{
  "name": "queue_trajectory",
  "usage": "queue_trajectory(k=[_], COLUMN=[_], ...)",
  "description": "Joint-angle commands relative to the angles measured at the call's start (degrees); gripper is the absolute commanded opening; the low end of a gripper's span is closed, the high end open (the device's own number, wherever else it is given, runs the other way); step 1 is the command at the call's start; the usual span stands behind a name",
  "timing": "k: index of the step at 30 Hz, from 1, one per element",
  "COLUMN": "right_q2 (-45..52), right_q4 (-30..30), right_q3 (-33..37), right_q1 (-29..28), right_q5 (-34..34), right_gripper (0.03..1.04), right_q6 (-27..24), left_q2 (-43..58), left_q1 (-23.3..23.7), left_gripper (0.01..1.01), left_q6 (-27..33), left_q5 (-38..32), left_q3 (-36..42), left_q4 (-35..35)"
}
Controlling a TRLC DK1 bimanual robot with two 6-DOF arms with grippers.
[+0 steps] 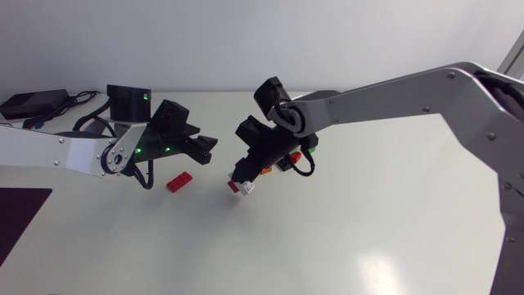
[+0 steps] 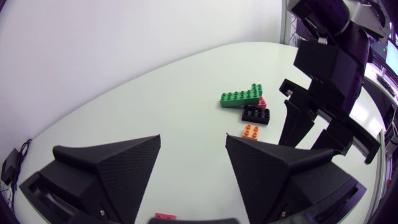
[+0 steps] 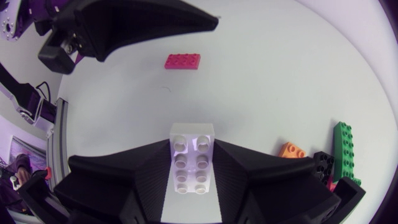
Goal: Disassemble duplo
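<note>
L gripper (image 2: pixel 193 142) wide open, nothing btwn its fingers. Just ahead of the finger nearest the R arm (image 2: pixel 329 68): small orange brick (image 2: pixel 250 130), then black brick (image 2: pixel 256 114), then long green brick (image 2: pixel 241 97) w/ red bit (image 2: pixel 262 102) tucked btwn those two. Red brick (image 2: pixel 165 216) lies under the gap, edge only visible.

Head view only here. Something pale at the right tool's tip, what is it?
Observer: A white brick, two by four studs, gripped between both fingers of the right tool.
Operator: And the other arm, carrying anything?
Observer: No. The left tool is open, nothing between its fingers.
Operator: Any bricks I can't make out?
Observer: A green piece, a black brick beside it, and a small orange brick nearer the left tool.
</note>
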Motion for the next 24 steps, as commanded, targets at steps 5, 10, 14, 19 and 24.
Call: queue_trajectory(k=[5, 10, 14, 19, 24], right_q2=[-3.94, -5.61, -7.02, -8.69, -11.50], right_q4=[0.85, 1.73, 2.96, 4.19, 6.21], right_q3=[-2.42, -3.56, -4.97, -6.28, -8.57], right_q1=[-3.13, -4.80, -5.06, -5.33, -5.33], right_q5=[-5.08, -8.50, -9.65, -11.23, -13.07], right_gripper=[0.28, 0.28, 0.28, 0.28, 0.28], right_q6=[-3.18, -4.76, -5.73, -6.17, -6.78], left_q2=[-3.88, -3.18, -1.42, -0.98, 0.33], left_q1=[-0.97, 0.61, 3.60, 5.53, 6.41], left_gripper=[0.746, 0.746, 0.746, 0.746, 0.744], left_q6=[0.54, 0.54, 0.36, 0.27, -0.43], left_q5=[7.41, 16.11, 25.51, 33.60, 36.94], left_q3=[-2.94, -0.39, 2.60, 3.92, 4.97], left_q4=[-0.93, -6.29, -11.03, -13.32, -14.46])
